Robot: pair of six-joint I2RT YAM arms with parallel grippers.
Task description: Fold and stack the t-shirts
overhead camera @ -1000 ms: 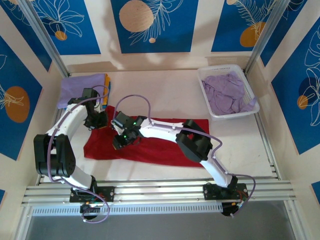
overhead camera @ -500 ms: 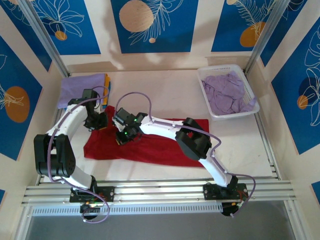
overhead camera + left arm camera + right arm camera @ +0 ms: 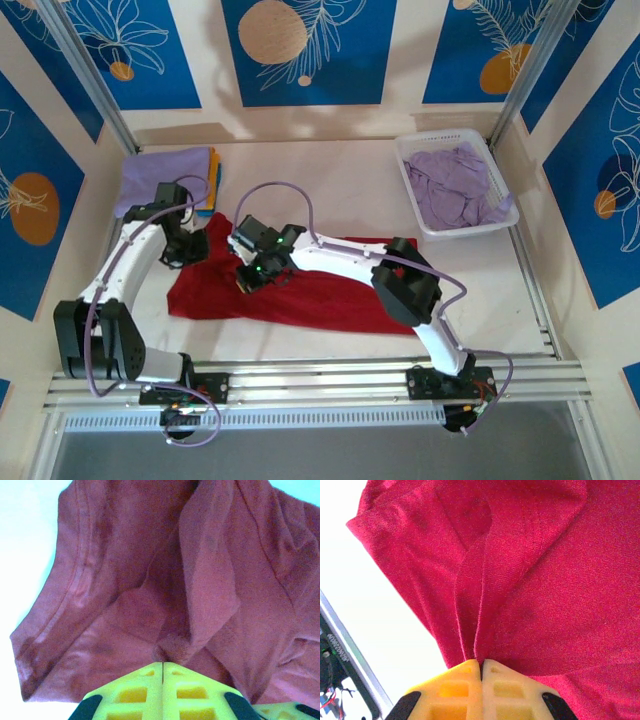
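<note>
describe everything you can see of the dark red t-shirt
The dark red t-shirt is plain soft knit cloth, lying wrinkled across the near middle of the white table. Its left end is gathered into folds, a stitched hem showing. The left fingers and the right fingers, both shut, each pinch a fold there.

The left arm (image 3: 122,268) bends up and over, and the left end effector (image 3: 190,250) points down. The right arm (image 3: 345,262) reaches far across to the left, with the right end effector (image 3: 247,280) held low. Both press their yellow fingers (image 3: 135,692) tight together, each pinching a fold of the dark red t-shirt (image 3: 320,295).
</note>
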